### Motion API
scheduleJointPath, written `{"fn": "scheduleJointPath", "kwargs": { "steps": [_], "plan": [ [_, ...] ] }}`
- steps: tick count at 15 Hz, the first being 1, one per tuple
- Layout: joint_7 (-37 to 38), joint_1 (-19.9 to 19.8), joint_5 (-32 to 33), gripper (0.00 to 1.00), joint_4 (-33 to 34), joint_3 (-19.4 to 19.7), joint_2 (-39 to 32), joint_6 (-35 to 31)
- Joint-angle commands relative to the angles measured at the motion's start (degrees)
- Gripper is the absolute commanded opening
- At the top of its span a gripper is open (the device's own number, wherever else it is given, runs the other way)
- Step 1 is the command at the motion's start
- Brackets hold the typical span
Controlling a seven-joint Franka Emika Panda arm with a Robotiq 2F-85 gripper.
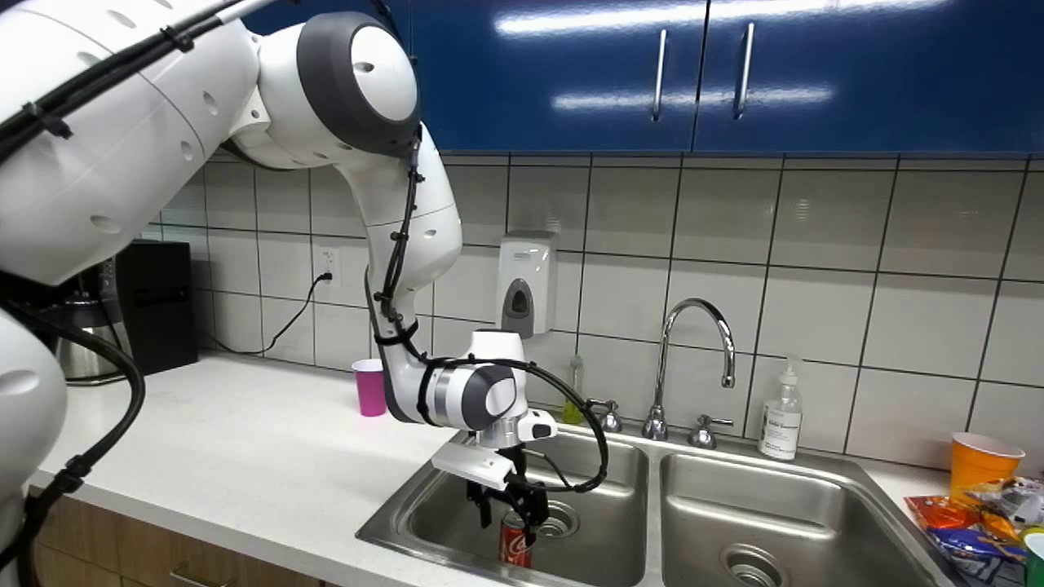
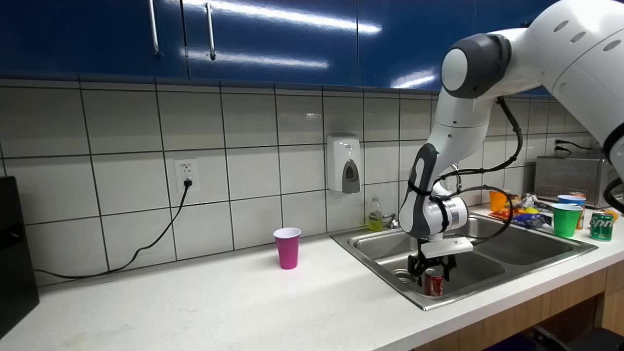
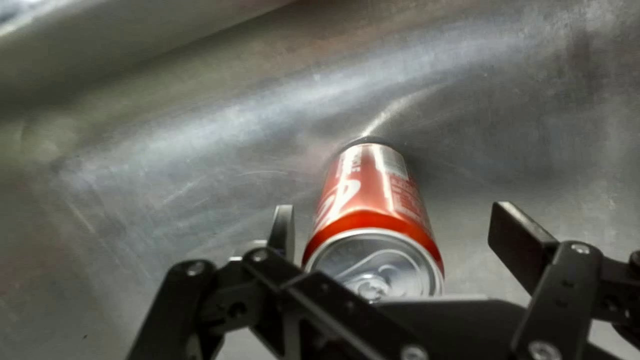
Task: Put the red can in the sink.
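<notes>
Sink: 1 can, 1 gripper, prob. apart.

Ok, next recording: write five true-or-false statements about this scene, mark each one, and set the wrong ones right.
The red can is inside the sink. True.
The can lies on its side. False: it stands upright.
The pink cup stands on the counter. True.
The can is being gripped. False: in the wrist view the fingers stand open, apart from it on either side.
A white dispenser hangs on the tiled wall. True.
</notes>
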State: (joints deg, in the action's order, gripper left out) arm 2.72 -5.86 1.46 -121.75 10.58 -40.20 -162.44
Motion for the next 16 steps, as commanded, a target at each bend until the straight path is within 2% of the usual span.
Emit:
{"fn": "scheduleJointPath", "kwargs": {
  "steps": [1,10,16],
  "plan": [
    [0.9,0.3,-0.1,1.00,-0.4,0.4,0.7,0.1],
    [1.0,1.2,0.7,1.00,-3.2,1.6,7.0,1.7],
    [0.9,1.6,1.3,1.00,-7.4,2.3,13.2,2.1]
  ]
}}
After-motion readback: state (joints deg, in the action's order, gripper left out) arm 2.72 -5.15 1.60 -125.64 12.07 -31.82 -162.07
